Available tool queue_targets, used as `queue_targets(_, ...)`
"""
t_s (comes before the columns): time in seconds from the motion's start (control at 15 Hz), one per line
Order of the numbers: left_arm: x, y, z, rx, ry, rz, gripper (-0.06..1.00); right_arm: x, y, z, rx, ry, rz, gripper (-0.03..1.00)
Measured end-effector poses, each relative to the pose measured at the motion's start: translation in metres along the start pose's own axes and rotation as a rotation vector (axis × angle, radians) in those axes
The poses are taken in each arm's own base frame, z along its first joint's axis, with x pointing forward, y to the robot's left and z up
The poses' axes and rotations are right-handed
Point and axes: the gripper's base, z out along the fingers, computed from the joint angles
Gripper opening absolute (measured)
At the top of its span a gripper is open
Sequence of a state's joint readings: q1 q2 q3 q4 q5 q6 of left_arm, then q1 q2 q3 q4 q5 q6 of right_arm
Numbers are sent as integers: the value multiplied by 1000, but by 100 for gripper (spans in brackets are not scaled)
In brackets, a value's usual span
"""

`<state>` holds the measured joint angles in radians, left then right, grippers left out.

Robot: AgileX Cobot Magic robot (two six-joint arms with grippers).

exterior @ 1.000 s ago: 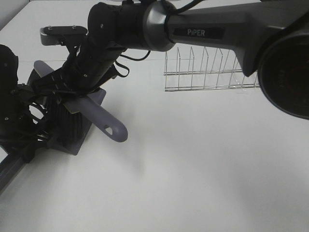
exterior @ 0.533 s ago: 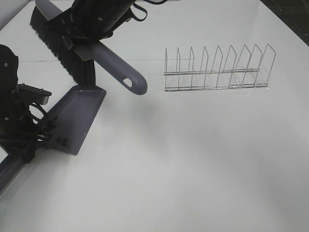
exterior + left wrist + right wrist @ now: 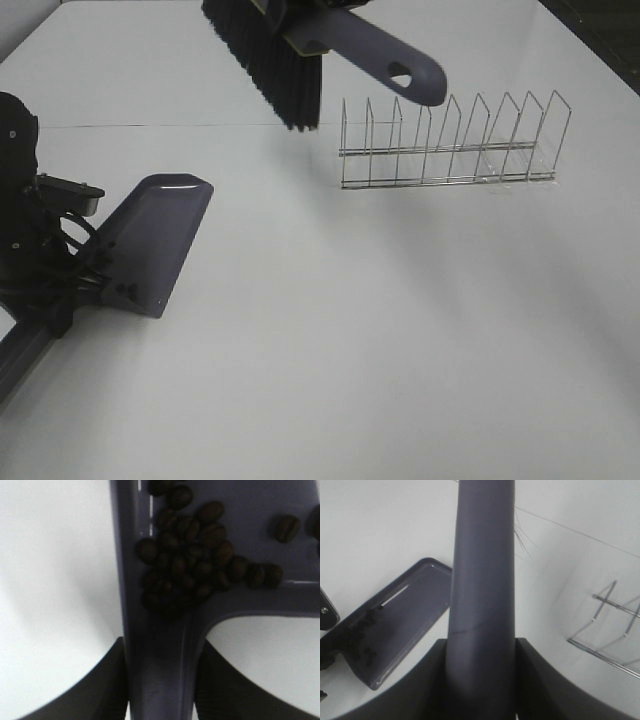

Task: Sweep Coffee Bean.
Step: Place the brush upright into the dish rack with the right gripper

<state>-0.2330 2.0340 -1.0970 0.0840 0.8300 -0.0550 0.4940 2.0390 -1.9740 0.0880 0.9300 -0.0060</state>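
The coffee beans [image 3: 190, 565] lie piled in the front left corner of the purple dustpan [image 3: 155, 240], with a few loose ones beside the pile. They also show as dark specks in the right wrist view [image 3: 362, 635]. My left gripper [image 3: 162, 680] is shut on the dustpan's handle and holds it at the table's left [image 3: 75, 290]. My right gripper [image 3: 482, 690] is shut on the brush handle [image 3: 482, 580]. The brush [image 3: 390, 60] hangs high at the back, black bristles [image 3: 265, 60] pointing down, well clear of the dustpan.
A wire dish rack [image 3: 450, 140] stands at the back right, just under the brush's handle end; it also shows in the right wrist view [image 3: 610, 630]. The white table [image 3: 400, 330] spreads across the middle and front.
My right arm has lifted the brush off the dustpan and carried it up and to the right, above the rack's left end. The dustpan and left arm have stayed put.
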Motion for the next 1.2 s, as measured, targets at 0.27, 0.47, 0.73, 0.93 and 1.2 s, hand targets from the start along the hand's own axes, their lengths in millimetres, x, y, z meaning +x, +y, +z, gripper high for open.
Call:
queue_targets(0.27,1,0,-2,1,-2,-114,33,16,-28,-21,68,193,30,36)
queue_targets(0.47,1,1,-10,2,-27,-123,33,21,-44,-27,163,255,26,36)
queue_targets(0.73,5,1,-24,11,-47,-172,33,24,-72,-48,232,230,122,36)
queue_targets(0.93,6,1,-29,17,-58,-213,33,47,-77,-50,271,302,146,36)
queue_targets(1.2,6,1,-29,20,-56,-262,33,110,-82,-28,356,513,245,36)
